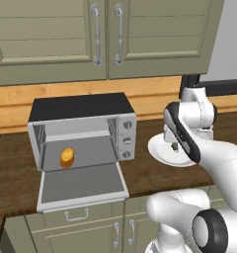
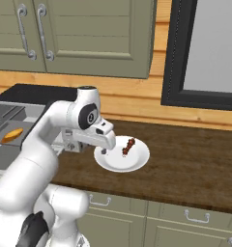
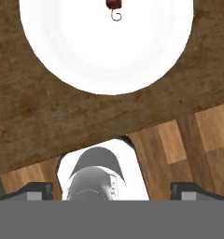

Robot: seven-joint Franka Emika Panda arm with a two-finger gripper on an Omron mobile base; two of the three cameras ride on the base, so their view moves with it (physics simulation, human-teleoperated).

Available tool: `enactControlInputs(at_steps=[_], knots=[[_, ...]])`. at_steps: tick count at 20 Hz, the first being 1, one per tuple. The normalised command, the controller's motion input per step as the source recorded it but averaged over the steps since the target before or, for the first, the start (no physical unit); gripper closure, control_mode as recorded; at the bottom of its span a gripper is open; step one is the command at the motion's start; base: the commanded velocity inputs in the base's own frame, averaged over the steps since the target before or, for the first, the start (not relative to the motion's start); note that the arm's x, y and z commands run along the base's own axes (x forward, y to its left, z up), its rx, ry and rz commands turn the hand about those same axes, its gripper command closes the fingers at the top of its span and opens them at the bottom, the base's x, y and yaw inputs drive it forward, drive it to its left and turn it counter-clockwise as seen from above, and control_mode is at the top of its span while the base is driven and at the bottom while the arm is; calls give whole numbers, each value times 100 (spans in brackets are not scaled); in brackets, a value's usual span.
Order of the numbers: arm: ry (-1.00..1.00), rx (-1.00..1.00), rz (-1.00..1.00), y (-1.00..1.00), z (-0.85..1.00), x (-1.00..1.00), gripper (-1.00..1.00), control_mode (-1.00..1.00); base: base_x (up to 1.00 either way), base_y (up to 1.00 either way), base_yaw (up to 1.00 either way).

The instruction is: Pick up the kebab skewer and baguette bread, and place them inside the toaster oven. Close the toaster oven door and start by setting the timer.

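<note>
On the white plate (image 2: 137, 161) lies the skewer (image 2: 128, 146), thin and dark, near the rim away from the robot. The bread (image 1: 66, 156) sits inside the oven (image 1: 83, 129), whose door (image 1: 82, 184) hangs open and flat over the counter (image 2: 195, 169) edge. The gripper (image 2: 104, 150) hovers over the plate's near edge, fingers (image 3: 197, 191) wide apart and empty. I think the skewer is slim and may roll or slip between the fingers, or the plate may slide if the tips press its rim.
</note>
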Motion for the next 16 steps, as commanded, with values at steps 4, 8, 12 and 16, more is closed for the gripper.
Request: enactControlInputs(at_steps=[4, 8, 12, 16], knots=[[0, 0, 0, -100, -25, 45, -100, -100, 0, 0, 0], [2, -14, -1, -28, -51, 52, -100, -100, 0, 0, 0], [0, -2, 0, -47, -22, 42, -100, -100, 0, 0, 0], [0, 5, 0, -10, -18, 39, -100, -100, 0, 0, 0]])
